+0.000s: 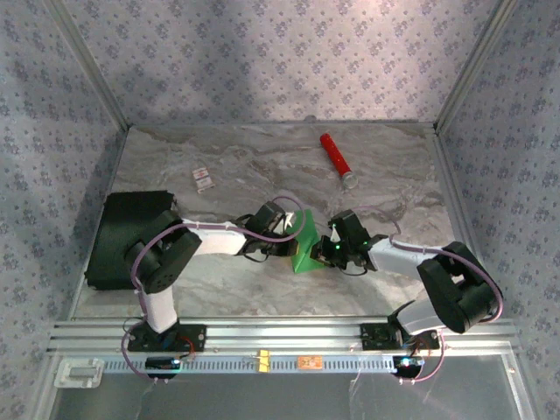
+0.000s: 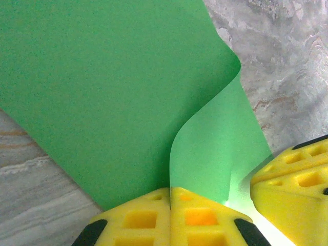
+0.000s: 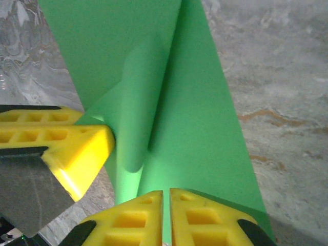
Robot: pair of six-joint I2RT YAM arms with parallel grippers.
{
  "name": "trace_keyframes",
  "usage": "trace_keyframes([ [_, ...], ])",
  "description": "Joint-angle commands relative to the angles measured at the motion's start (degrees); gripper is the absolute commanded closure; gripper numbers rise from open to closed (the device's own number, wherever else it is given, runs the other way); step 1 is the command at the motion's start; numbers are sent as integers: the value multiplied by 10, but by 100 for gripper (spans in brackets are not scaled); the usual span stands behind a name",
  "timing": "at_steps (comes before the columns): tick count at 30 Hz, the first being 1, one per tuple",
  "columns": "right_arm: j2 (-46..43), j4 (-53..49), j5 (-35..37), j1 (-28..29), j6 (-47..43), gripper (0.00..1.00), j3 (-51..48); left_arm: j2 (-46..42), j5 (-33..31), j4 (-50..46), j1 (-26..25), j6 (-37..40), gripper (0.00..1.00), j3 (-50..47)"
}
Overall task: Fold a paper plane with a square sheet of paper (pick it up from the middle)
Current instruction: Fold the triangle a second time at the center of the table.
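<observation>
Grey marbled desk (image 1: 227,293) lies under both arms, with patterned walls around it. At its middle, the left pincer (image 2: 170,205) has its yellow fingers pressed together on the lower edge of the square sheet of paper (image 2: 102,102). The paper rises from the seam and curls over in a soft, uncreased bend. Just beside it, the right pincer (image 3: 166,205) is still closing on the sheet's near edge, with green showing in the thin slit between its pads. From above, the sheet stands up off the desk between the two wrists. Well apart, toward the far side, lie a red cylinder (image 1: 337,160) and a small card (image 1: 203,179), and a black flat box (image 1: 131,236) sits at the left edge.

My judgement of the risk: with both pincers so close together on thin paper, any pull apart or twist could tear it or set a crooked crease. The rounded bend may also spring open if the left grip slackens
</observation>
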Motion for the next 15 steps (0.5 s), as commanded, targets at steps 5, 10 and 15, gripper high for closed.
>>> trace_keyframes([
  [5,11,-44,37,1,-14,90,-2,-14,-8,-45,-5,28,94,18],
  [10,14,-61,38,-8,-31,91,-5,-10,-7,-65,-6,62,93,39],
  [15,14,-55,33,-11,-32,91,-8,0,-3,-73,-5,78,93,54],
])
